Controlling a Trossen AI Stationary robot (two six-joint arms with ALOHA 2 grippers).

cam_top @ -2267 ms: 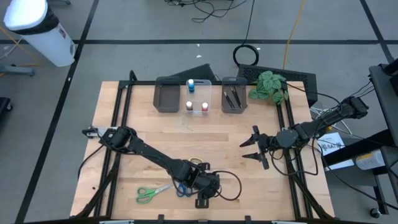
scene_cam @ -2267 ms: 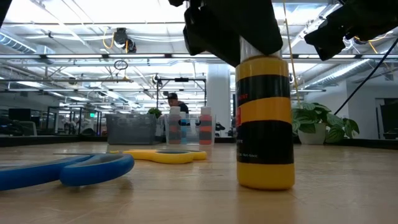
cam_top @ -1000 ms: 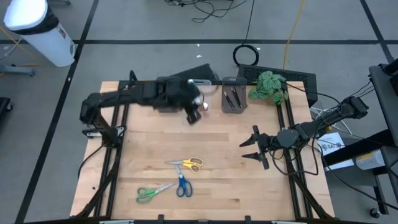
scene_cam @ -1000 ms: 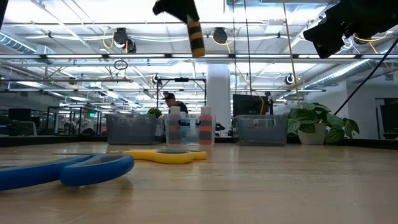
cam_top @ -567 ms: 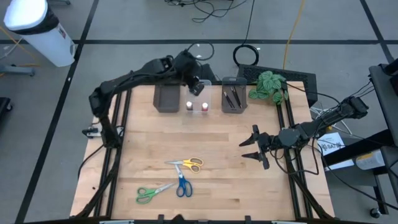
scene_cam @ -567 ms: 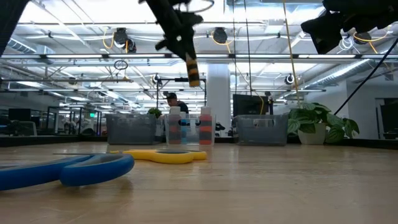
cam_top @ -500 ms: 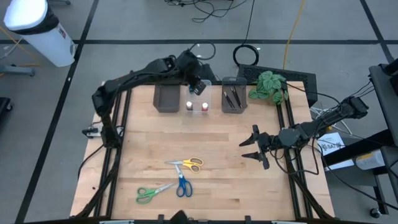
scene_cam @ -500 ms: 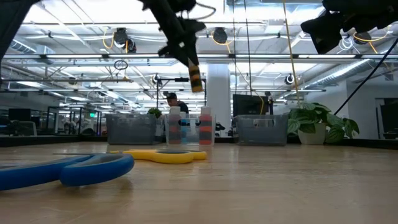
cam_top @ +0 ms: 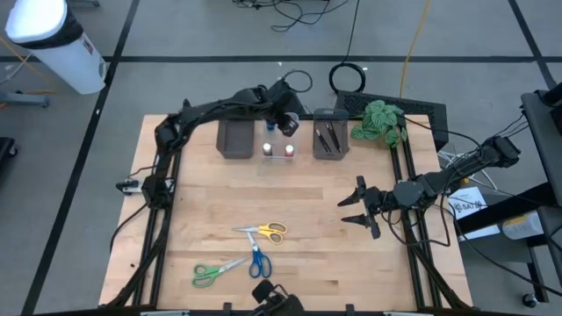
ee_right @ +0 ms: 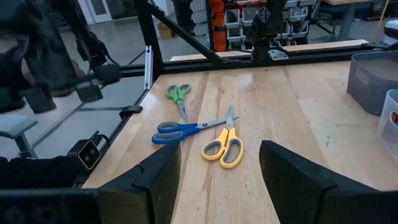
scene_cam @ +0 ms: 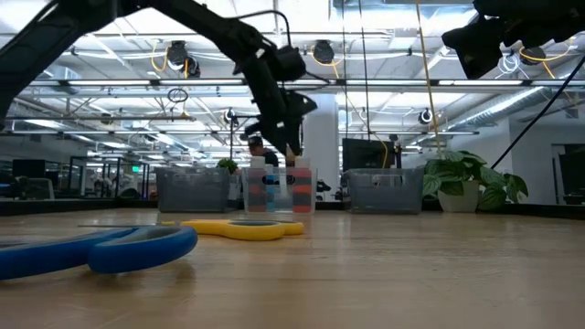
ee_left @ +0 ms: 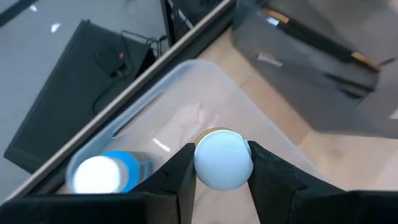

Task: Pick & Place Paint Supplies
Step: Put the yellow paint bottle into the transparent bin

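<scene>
My left gripper (cam_top: 286, 123) is over the clear bin (cam_top: 279, 133) at the table's far edge, shut on a yellow paint bottle with a white cap (ee_left: 219, 158). A blue pot (ee_left: 102, 174) and two white-capped pots (cam_top: 268, 147) stand in that bin. Dark brushes (cam_top: 330, 137) lie in the grey bin to its right. Yellow scissors (cam_top: 265, 232), blue scissors (cam_top: 256, 262) and green scissors (cam_top: 213, 273) lie flat on the near part of the table. My right gripper (cam_top: 358, 208) hangs open at the right, holding nothing. My left gripper pinches the bottle just below its white cap (ee_left: 200, 169), one finger (ee_left: 177, 180) on either side. The fingers slant down toward the far edge. The bottle is lowered partly into the clear bin, cap toward the wrist camera.
A second grey bin (cam_top: 234, 139) stands left of the clear one. A green leafy plant (cam_top: 379, 121) is at the far right corner. Bare wood lies between the bins and the scissors. A black frame (cam_top: 165, 219) runs along the table's sides.
My left gripper has carried the bottle up and toward the table's far edge, then down. It now hangs just over the clear bin instead of over the near part of the table. It has closed on the bottle.
</scene>
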